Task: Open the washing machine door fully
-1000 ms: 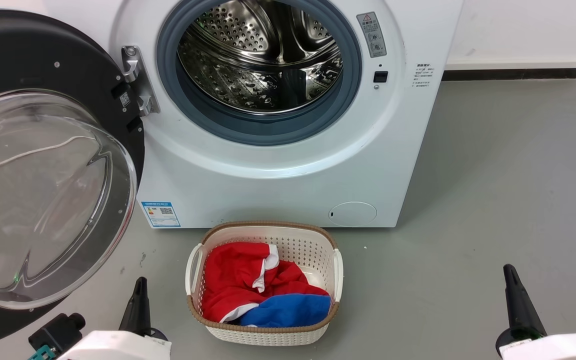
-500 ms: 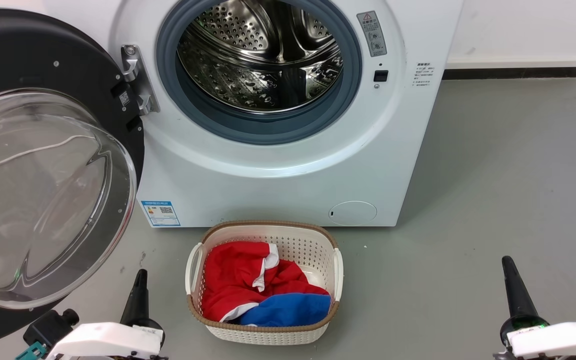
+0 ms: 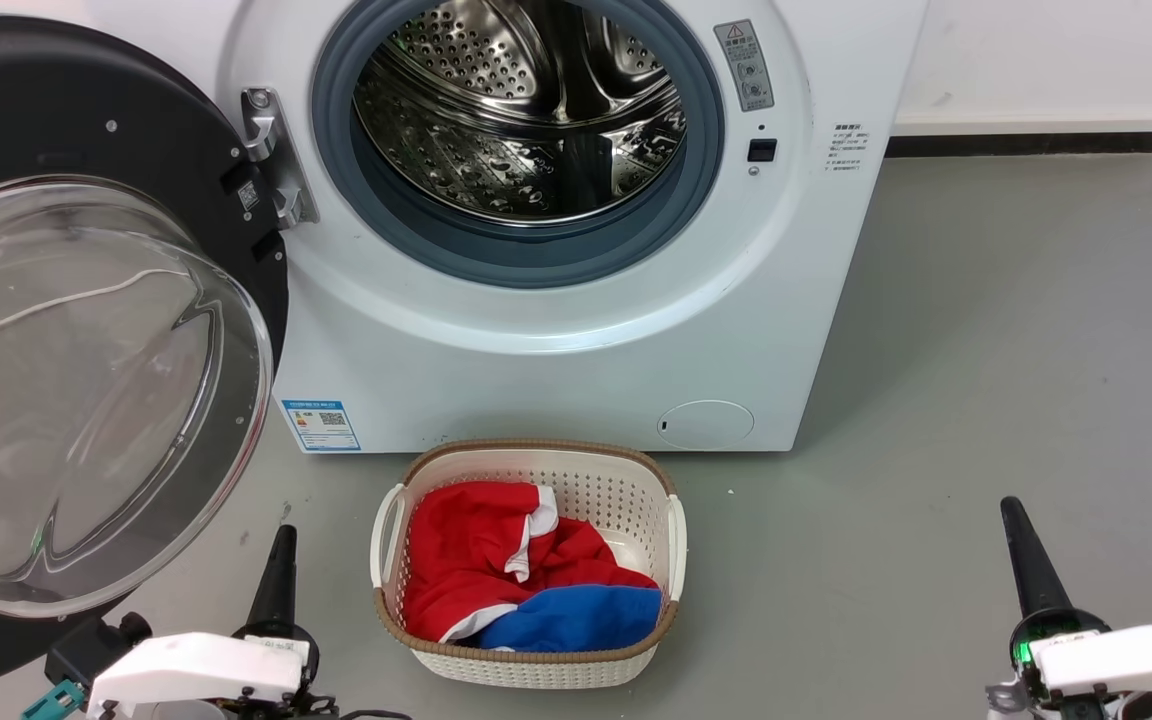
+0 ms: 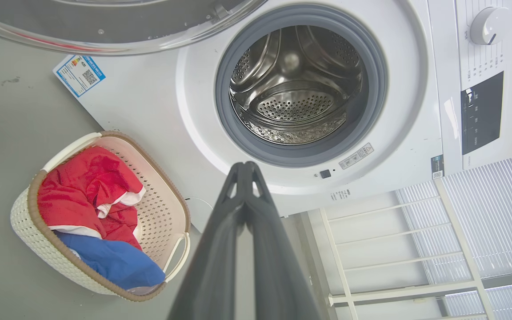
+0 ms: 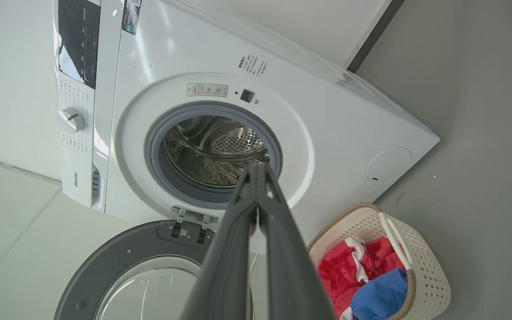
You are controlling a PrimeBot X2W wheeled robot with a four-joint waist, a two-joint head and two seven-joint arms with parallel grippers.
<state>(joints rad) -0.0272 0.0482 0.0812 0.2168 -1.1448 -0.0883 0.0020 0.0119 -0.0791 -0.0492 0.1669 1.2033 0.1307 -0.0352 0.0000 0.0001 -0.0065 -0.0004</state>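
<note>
The door point(image 3: 86, 350) stands swung wide at the left of the washer point(image 3: 556, 340), baring the drum point(image 3: 526, 110), so the opening looks done. The left gripper point(image 3: 282, 545) and right gripper point(image 3: 1016, 520) hover low, clear of the door, jaws pinched together on nothing. The basket point(image 3: 678, 540) sits just before the washer, likely for loading. The Hisense mark point(image 5: 75, 179) reads; the blue label point(image 3: 321, 428) is too small.

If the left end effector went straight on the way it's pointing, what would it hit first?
Likely the washing machine, about at the grey gasket rimming its drum mouth: the shut left end effector points there. Depth is unclear.
</note>
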